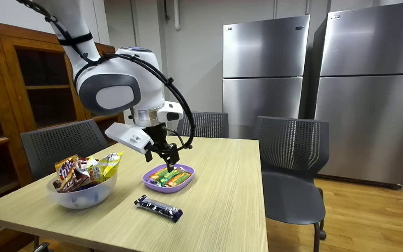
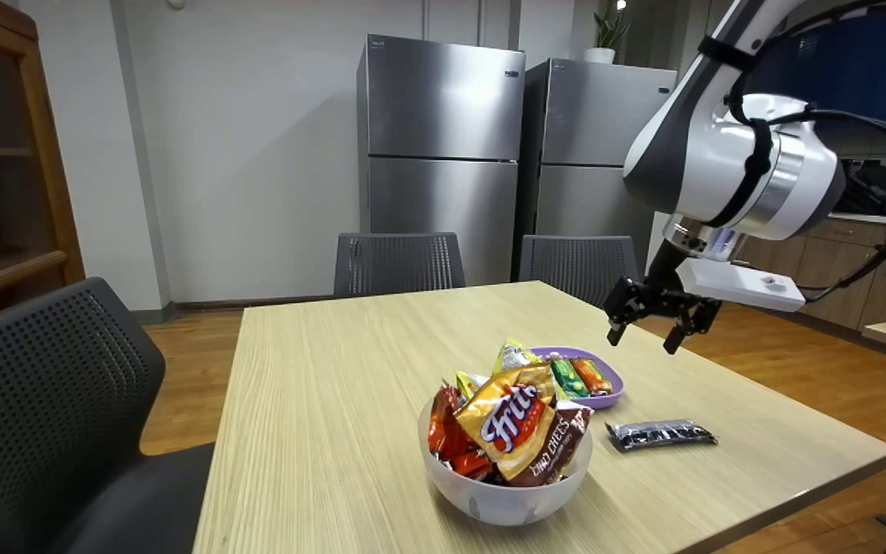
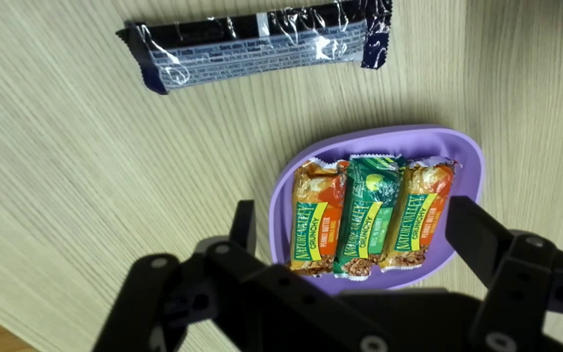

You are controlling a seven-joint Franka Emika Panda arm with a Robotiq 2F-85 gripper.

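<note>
I held the hand above the bench, jaws wide apart, near the purple tray containing three granola bars; exact clearance was hard to judge.

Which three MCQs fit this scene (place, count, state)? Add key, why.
1. Where does the dark-wrapped bar lie?
A. On a chair
B. In the bowl
C. On the tabletop

2. How many granola bars lie in the purple tray?
A. Two
B. Three
C. Five

3. How do the jaws stand?
A. Open, holding nothing
B. Shut, empty
C. Gripping the bowl

1 C: every view shows it there.
2 B: three show side by side in the wrist view.
3 A: they stand apart, gripping nothing.
</note>
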